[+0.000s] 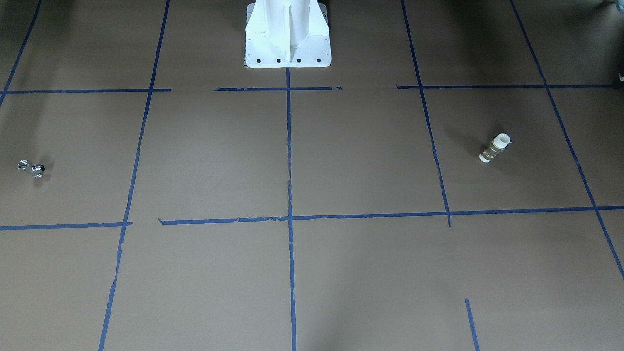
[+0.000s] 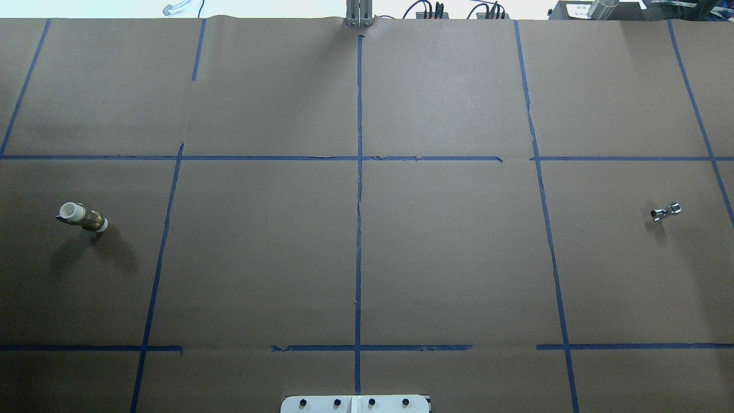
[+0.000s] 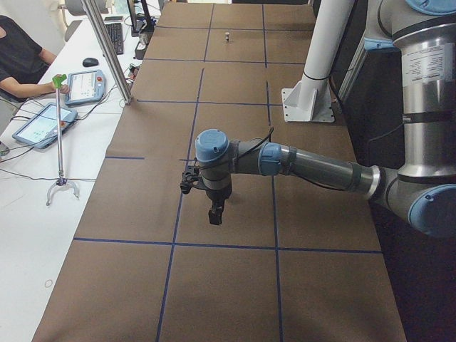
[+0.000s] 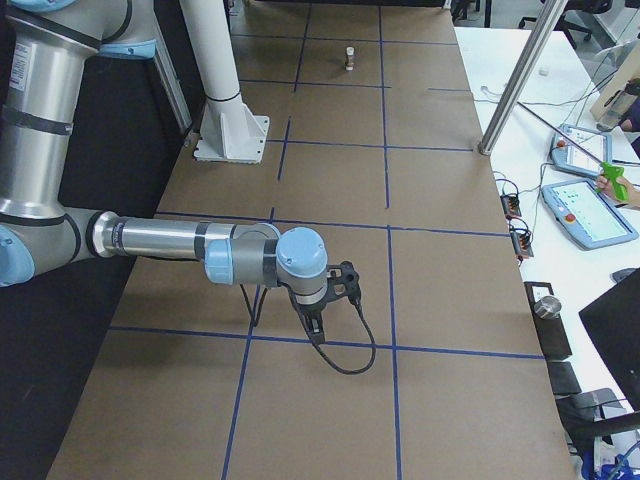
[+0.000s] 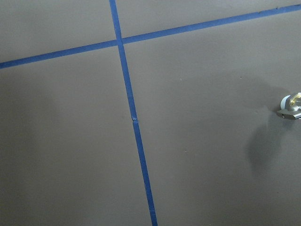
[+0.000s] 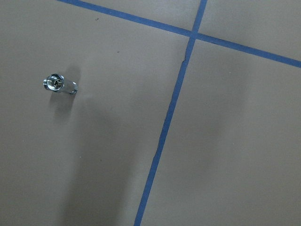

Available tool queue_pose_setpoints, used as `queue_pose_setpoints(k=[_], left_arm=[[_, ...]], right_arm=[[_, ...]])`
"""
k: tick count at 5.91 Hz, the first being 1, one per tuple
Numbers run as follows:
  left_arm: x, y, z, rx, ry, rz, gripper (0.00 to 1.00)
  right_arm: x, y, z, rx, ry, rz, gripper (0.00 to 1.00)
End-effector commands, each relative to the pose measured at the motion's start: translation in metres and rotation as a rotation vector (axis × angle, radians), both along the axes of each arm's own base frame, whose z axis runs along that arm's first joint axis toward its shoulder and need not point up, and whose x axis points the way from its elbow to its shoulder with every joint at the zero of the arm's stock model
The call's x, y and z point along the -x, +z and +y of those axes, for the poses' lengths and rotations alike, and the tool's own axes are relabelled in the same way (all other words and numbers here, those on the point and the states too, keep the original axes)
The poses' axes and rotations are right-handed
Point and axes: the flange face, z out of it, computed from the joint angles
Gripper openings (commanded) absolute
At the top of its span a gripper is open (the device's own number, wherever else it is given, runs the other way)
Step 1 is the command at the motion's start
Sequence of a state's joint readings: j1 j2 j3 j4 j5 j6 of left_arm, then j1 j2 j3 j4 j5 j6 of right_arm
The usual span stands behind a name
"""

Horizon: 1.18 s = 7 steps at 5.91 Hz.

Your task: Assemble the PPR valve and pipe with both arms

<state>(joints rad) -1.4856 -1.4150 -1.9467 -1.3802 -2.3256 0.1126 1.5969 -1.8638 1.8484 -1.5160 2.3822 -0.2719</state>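
Showing the valve [image 2: 84, 216] standing on one white end on the brown paper of the table [image 2: 258, 258], far out on the robot's left side, in a square marked off by blue tape lines [image 2: 359, 229]. Showing the pipe [image 2: 666, 211] standing on its end far out on the right side, well apart from the valve, with the middle squares and the white base [image 1: 287, 36] between them. Catching only a sliver of the valve at the right edge of the left wrist view, and the whole pipe at the upper left of the right wrist view. Showing the left gripper [image 3: 215, 214] and the right gripper [image 4: 318, 330] hanging over the paper, pointing down, touching neither part. Leaving the state of both pairs of jaws impossible to tell, both being visible in the side views only.
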Motion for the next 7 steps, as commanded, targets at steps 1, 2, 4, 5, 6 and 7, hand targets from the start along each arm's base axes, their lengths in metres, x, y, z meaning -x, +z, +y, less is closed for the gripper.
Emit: queue_pose_setpoints(k=[1, 2, 4, 5, 6, 7], left_arm=[[-0.008, -0.004, 0.002, 0.005, 0.009, 0.048, 1.00], [-0.046, -0.019, -0.002, 0.073, 0.008, 0.128, 1.00], [-0.143, -0.073, -0.016, 0.099, -0.077, 0.183, 1.00], [-0.176, -0.079, -0.018, 0.097, -0.117, 0.143, 1.00], [-0.211, -0.070, -0.018, 0.090, -0.095, 0.083, 1.00], [-0.233, -0.060, -0.031, 0.076, -0.087, 0.038, 1.00]], right_arm=[[0.001, 0.002, 0.001, 0.007, 0.000, -0.011, 1.00], [0.001, 0.001, 0.002, 0.007, 0.001, -0.019, 1.00], [0.001, 0.002, 0.002, 0.006, -0.001, -0.019, 1.00], [0.001, 0.000, 0.001, 0.000, -0.002, -0.018, 1.00], [0.001, 0.000, 0.001, 0.000, -0.002, -0.018, 1.00], [0.001, 0.000, 0.001, 0.000, -0.002, -0.018, 1.00]])
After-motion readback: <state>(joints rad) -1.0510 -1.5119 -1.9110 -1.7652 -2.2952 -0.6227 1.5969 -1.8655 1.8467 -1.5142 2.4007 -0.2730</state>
